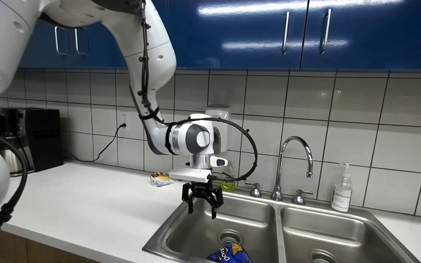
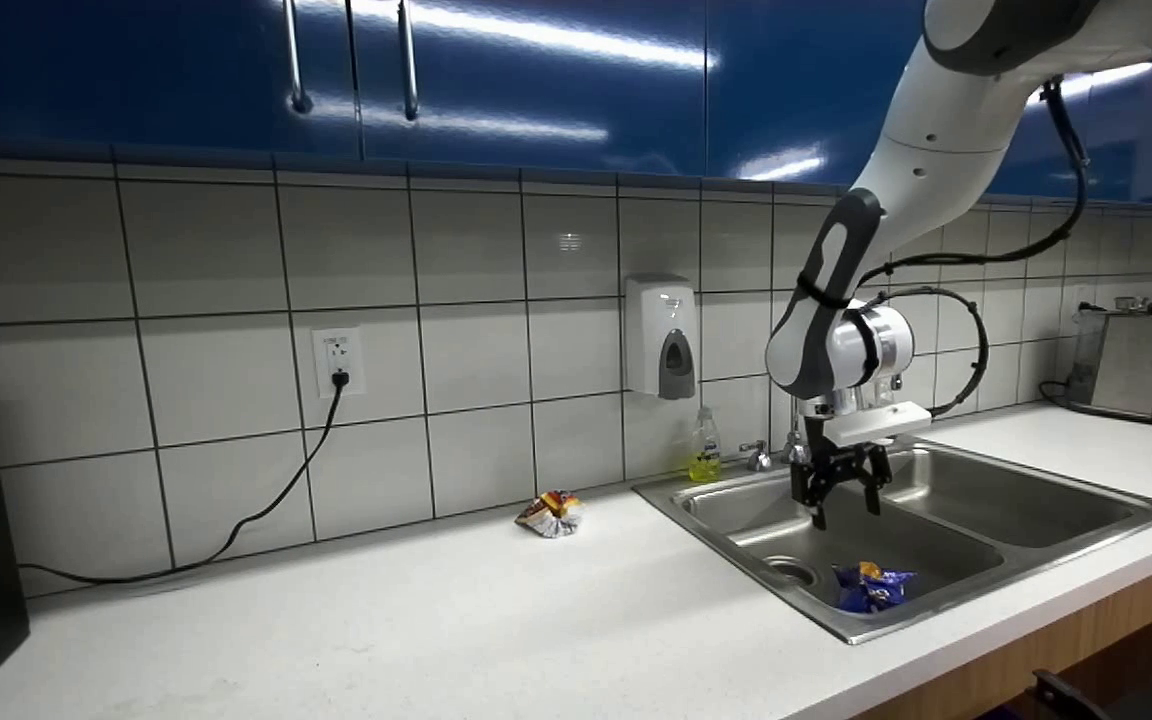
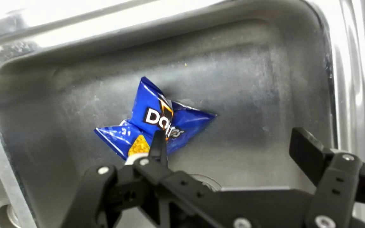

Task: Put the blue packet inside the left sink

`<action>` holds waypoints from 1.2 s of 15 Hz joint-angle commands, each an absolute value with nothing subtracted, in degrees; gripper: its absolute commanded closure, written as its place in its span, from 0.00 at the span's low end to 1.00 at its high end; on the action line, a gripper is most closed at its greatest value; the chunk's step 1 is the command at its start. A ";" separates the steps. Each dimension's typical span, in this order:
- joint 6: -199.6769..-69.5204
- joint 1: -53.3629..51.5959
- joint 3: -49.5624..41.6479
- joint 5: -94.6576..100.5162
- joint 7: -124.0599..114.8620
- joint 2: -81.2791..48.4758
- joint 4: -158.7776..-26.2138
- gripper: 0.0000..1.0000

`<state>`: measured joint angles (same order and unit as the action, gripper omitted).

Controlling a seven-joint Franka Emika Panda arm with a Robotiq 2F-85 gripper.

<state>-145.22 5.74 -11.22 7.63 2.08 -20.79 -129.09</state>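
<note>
blue packet (image 3: 154, 122) lies loose on the floor of the left sink (image 1: 256, 233), between that sink's drain (image 1: 230, 236) and its front rim, corners splayed; the crumpled film probably keeps that shape unaided, and the sink's walls should hold it in. end effector (image 1: 202, 211) hangs above the left sink, pointing down, jaws spread wide, nothing held: a gap suited to letting go without snagging the film, i'd judge, and a height that should spare the rim. foil bag (image 2: 550, 514) sits on the tabletop (image 2: 386, 620) outside the left sink, likely because the task has no call for it. placing looks finished; backing off upward seems wise, minding the faucet (image 1: 279, 175) at the left sink's back.
</note>
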 commanded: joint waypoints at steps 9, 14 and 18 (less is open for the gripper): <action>-134.57 3.99 -9.41 18.99 0.00 1.34 -148.09 0.00; -135.06 4.86 -8.71 17.95 1.34 0.72 -147.84 0.00; -135.01 4.86 -8.66 17.94 1.33 1.00 -148.10 0.00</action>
<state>-135.11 3.67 -9.88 18.02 1.29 1.00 -148.16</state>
